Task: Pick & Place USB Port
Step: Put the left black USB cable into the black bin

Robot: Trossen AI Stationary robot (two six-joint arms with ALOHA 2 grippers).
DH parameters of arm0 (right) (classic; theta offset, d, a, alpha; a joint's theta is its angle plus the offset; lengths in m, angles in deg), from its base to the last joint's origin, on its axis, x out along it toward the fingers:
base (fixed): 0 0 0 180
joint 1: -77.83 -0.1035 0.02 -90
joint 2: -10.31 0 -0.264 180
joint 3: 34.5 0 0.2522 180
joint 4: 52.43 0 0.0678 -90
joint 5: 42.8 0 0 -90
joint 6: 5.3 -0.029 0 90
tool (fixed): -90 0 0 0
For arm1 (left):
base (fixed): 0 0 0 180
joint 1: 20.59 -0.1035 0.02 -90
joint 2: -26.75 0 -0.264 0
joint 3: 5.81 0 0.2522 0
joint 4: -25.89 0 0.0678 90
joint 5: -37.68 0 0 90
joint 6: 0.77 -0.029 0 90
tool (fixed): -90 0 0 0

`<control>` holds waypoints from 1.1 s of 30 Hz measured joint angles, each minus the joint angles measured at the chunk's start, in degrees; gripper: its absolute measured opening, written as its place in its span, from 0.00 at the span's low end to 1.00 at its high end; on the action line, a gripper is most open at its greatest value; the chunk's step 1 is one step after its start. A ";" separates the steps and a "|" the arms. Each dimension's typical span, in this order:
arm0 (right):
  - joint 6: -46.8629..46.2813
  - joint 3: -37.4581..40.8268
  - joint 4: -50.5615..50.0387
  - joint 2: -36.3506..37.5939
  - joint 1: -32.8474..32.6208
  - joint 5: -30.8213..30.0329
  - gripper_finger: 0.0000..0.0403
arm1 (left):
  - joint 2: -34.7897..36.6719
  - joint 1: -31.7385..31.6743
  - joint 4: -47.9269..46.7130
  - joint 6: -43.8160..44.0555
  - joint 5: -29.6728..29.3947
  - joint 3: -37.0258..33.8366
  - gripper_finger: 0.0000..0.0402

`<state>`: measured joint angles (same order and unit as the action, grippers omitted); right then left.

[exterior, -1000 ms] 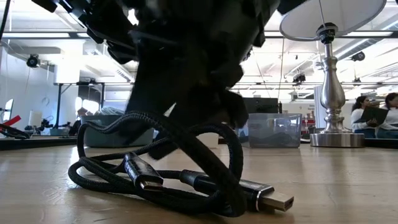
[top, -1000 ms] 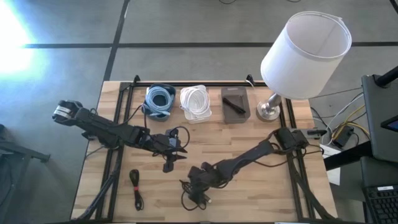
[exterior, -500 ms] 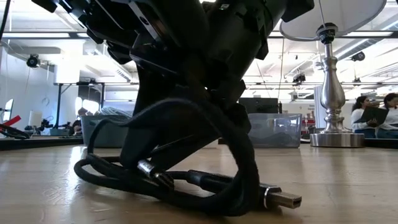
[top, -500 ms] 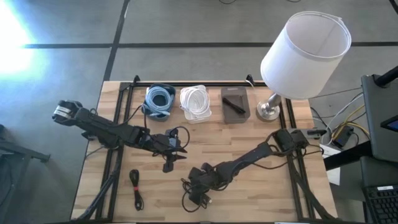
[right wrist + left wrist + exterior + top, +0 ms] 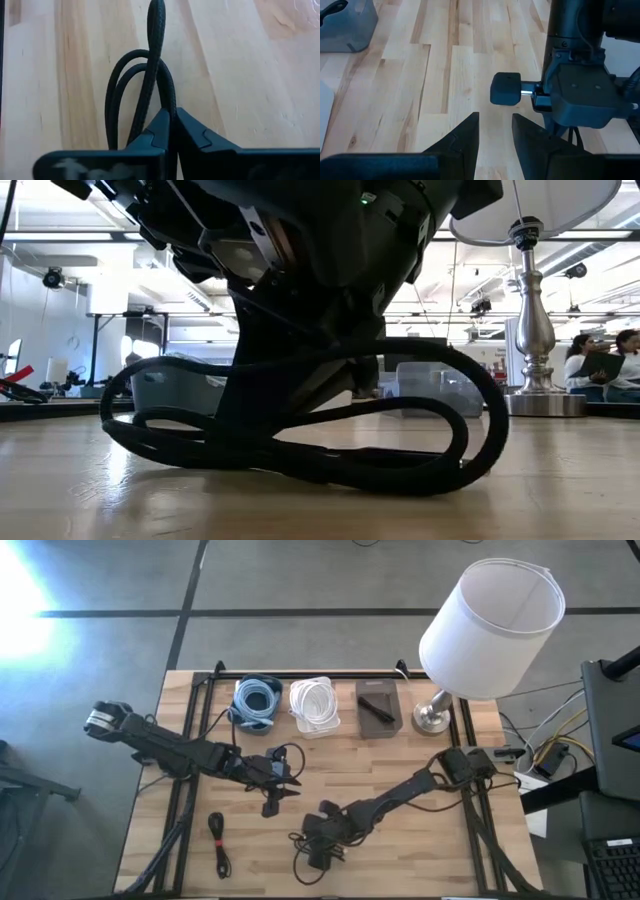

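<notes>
A black braided USB cable (image 5: 300, 852) lies coiled near the table's front edge, and my right gripper (image 5: 322, 840) is shut on it from above. In the low view its loops (image 5: 470, 430) spread wide, with the lowest strand (image 5: 300, 468) on the wood. The right wrist view shows the strands (image 5: 150, 65) running out from between the shut fingers (image 5: 172, 122). My left gripper (image 5: 282, 778) stays over the table's middle left, and in its wrist view (image 5: 495, 131) it is open with nothing between its fingers. My right gripper pinches a bunch of two or three cable strands (image 5: 168, 102) between its two fingers. The fingers come from above, slanting down. The upper loop (image 5: 440, 355) stands off the wood while the lower strands rest on the table. The gripper's body hides the contact in the low view.
Three bins stand along the far edge: blue cables (image 5: 257, 700), white cables (image 5: 317, 705), and a dark item (image 5: 378, 706). A lamp (image 5: 490, 630) stands at the far right. Another black cable (image 5: 217, 840) lies at the near left. Bare wood lies between the two arms.
My right gripper has shut on the black cable and taken hold of it. The coil has been pulled into a wider, flatter loop. The USB plug that showed at its right end in the low view is no longer visible.
</notes>
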<state>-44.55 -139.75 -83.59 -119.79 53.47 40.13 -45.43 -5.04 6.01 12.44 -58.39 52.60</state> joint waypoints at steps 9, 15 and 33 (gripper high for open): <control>-1.08 0.22 -18.53 7.79 0.09 -6.34 0.03 | 0.00 0.00 0.03 0.39 -0.02 0.00 0.30; -8.32 0.22 -41.07 16.60 1.17 -26.99 0.03 | 0.00 0.00 0.38 0.86 0.00 0.00 0.30; -16.26 1.32 -57.22 30.95 26.82 -59.10 0.03 | 0.00 0.35 0.56 1.88 0.00 0.00 0.30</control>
<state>-60.81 -138.43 -140.80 -88.83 80.28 -18.97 -45.43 -4.69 6.56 14.32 -58.39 52.60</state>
